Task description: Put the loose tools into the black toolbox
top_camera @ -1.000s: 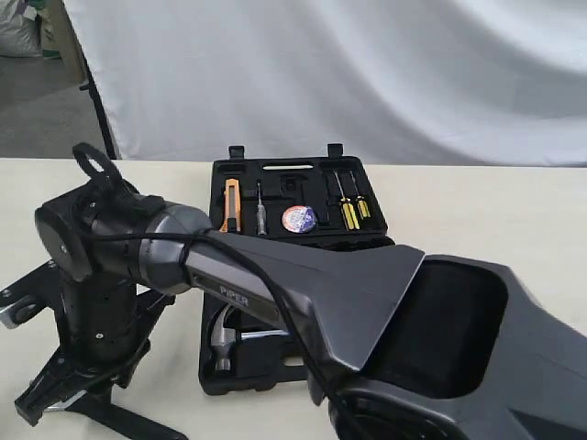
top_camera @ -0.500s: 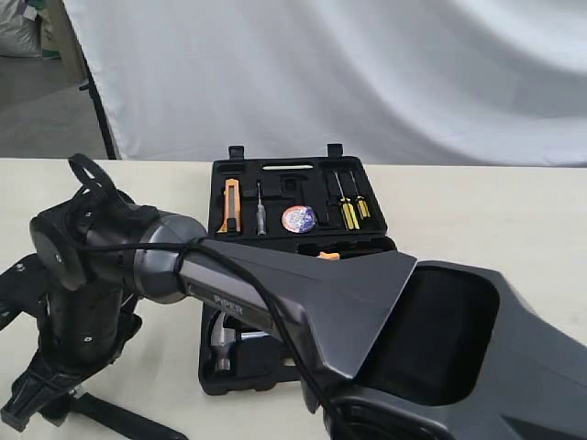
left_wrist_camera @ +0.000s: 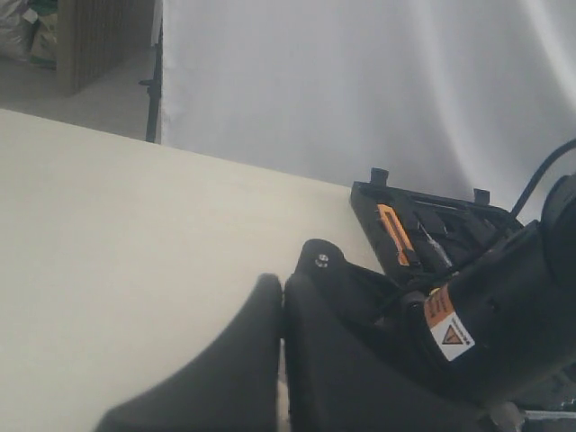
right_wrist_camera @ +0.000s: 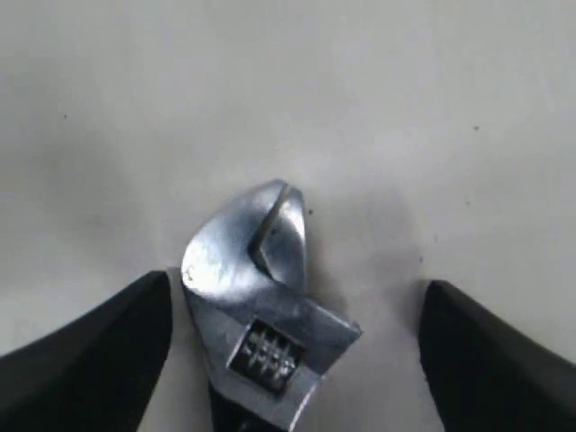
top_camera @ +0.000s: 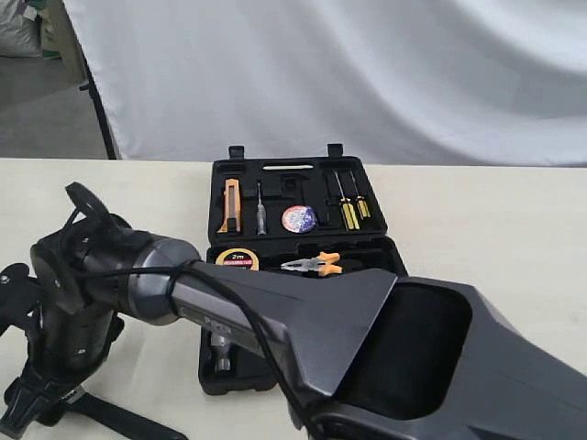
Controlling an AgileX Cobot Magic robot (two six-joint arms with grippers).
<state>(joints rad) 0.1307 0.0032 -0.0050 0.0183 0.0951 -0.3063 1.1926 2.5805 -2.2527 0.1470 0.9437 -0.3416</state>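
Right hand lower, wide-open astride wrench

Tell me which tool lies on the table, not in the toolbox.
The adjustable wrench: its head lies on the table between the right fingers; pliers, tape measure and hammer sit inside the toolbox.

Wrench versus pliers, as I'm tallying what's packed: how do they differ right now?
The wrench lies on the table; the pliers sit inside the toolbox. The wrench shows a silver head; the pliers show orange handles. Both lie flat.
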